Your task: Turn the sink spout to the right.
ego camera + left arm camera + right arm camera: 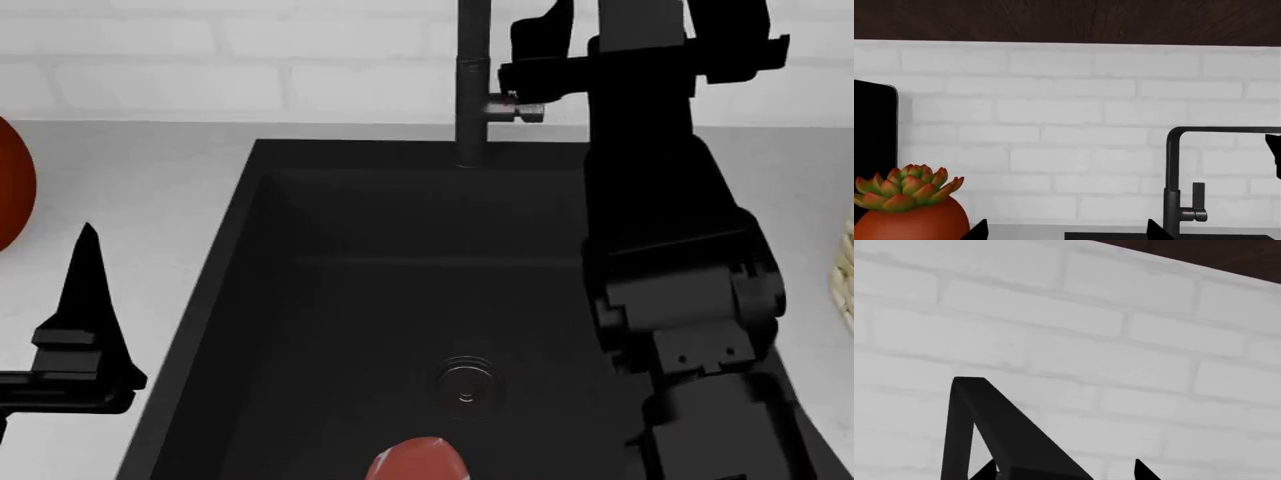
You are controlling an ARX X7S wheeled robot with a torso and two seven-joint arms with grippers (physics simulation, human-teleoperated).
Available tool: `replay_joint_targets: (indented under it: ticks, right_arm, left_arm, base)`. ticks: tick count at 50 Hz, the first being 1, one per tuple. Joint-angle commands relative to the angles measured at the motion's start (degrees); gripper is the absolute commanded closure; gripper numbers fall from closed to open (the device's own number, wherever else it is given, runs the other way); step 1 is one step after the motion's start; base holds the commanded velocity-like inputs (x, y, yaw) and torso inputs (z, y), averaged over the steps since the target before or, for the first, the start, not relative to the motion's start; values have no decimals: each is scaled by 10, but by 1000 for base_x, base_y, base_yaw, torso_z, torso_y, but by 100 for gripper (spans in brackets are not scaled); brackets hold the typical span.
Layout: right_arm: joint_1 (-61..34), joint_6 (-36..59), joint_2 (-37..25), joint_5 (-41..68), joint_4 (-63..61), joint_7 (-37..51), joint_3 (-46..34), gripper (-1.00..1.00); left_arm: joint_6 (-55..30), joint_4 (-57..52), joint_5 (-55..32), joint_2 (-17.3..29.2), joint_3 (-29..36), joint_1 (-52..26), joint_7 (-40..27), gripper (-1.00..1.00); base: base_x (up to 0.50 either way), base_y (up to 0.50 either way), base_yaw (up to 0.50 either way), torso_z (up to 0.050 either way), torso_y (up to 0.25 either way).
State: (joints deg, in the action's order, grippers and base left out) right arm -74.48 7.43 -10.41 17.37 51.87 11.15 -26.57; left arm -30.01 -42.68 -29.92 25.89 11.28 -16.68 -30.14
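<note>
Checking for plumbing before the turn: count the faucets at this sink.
1. The tall slim dark grey-black metal spout rises at the back rim of the matte black rectangular sink. None other shows.

A green-and-red succulent [907,186] sits in a round terracotta pot [913,222] on the pale counter [127,210], before a white brick wall [1074,120] topped by dark wood [1067,20]. A black panel [874,145] stands behind the plant. A reddish rounded object [418,460] shows at the head view's lower edge.
</note>
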Motion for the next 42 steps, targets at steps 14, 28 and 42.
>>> replay_joint_targets:
  ticks: [14,28,42]
  right_arm:
    - [-43,-54,9,-13,87,-10,-3,-100]
    - [-62,-85,11,-17,139,-12,-2,-100]
    - [-84,-117,14,-23,200,-14,-1,-100]
  left_arm:
    - [3,2,-1,3,2,-1,-2,-100]
    - [3,3,-3,4,3,-1,-4,-100]
    - [3,4,-3,5,5,-1,-7,-100]
  base:
    - [1,0,1,0,1]
    - [0,0,0,0,1]
    - [0,0,0,1,1]
